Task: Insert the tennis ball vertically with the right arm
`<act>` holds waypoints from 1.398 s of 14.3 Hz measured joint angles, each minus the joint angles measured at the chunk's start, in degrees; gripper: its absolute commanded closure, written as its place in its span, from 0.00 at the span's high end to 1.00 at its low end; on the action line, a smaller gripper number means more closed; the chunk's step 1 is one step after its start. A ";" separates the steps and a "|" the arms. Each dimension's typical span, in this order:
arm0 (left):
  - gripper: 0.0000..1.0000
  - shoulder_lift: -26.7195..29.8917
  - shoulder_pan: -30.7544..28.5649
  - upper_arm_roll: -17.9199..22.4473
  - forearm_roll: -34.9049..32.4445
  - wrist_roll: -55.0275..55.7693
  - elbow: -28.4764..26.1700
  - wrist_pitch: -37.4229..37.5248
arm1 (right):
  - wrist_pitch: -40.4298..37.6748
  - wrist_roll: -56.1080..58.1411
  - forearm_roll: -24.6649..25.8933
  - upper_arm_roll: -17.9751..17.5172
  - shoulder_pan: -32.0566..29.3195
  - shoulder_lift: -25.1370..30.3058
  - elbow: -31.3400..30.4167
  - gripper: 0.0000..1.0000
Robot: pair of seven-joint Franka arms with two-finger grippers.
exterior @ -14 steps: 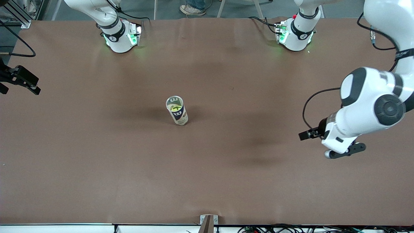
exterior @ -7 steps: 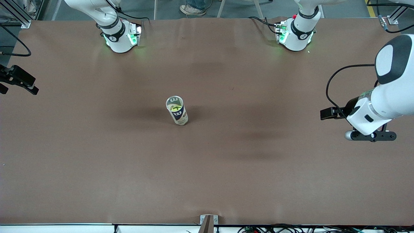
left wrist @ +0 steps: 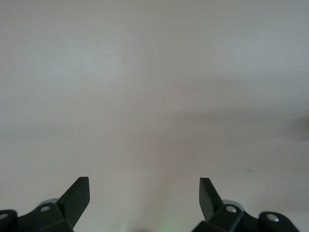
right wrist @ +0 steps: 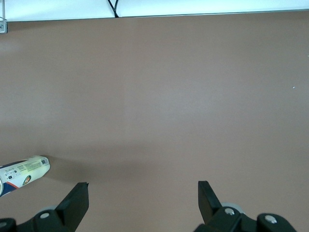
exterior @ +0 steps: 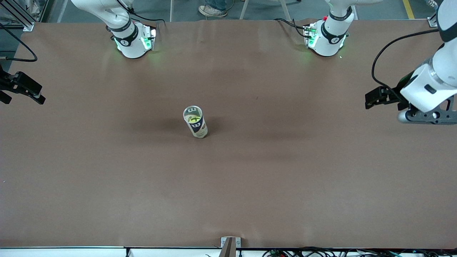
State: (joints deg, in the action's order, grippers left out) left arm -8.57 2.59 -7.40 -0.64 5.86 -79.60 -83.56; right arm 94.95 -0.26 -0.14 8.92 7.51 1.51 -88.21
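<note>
Over at the right arm's end of the table, the right gripper hangs in the air at the very edge of the front view, where only a dark part of it pokes into the picture; its own wrist camera gives the clear look, and there the two black fingers stand spread wide with nothing but bare brown surface between them. Nothing in its grasp. Moving along to the middle of the table, there stands the ball can, upright with a slight lean as the high camera sees it, open mouth up, and down inside it sits the tennis ball, yellow-green and plainly visible through the opening. The can stands alone, well apart from both grippers; the right wrist view catches just its lower part at the edge of that picture. On to the left arm's end: the left gripper hovers over the table near that edge, well clear of the can, and its wrist view shows the same story, fingers parted wide, holding nothing, only plain tabletop between them.
</note>
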 measured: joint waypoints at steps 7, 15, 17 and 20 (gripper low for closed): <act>1.00 5.91 3.93 5.01 0.00 0.00 -5.68 0.04 | 0.00 0.01 0.09 -0.05 0.01 0.00 0.00 1.00; 1.00 11.40 4.20 5.03 0.01 0.00 -7.97 0.10 | -0.03 0.10 0.39 -0.57 2.50 0.00 -0.02 1.00; 1.00 12.23 4.20 5.04 0.01 -0.01 -8.03 0.51 | -0.03 0.10 0.40 -0.48 2.49 0.00 -0.02 1.00; 1.00 13.30 4.20 5.05 0.00 -0.02 -8.09 1.34 | -0.34 0.10 0.40 -0.48 2.49 0.00 -0.03 1.00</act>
State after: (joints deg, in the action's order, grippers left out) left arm 4.73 6.79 -2.35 -0.64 5.84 -87.69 -82.22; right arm 94.60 -0.16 0.26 8.44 10.01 1.51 -88.25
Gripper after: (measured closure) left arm 0.000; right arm 0.000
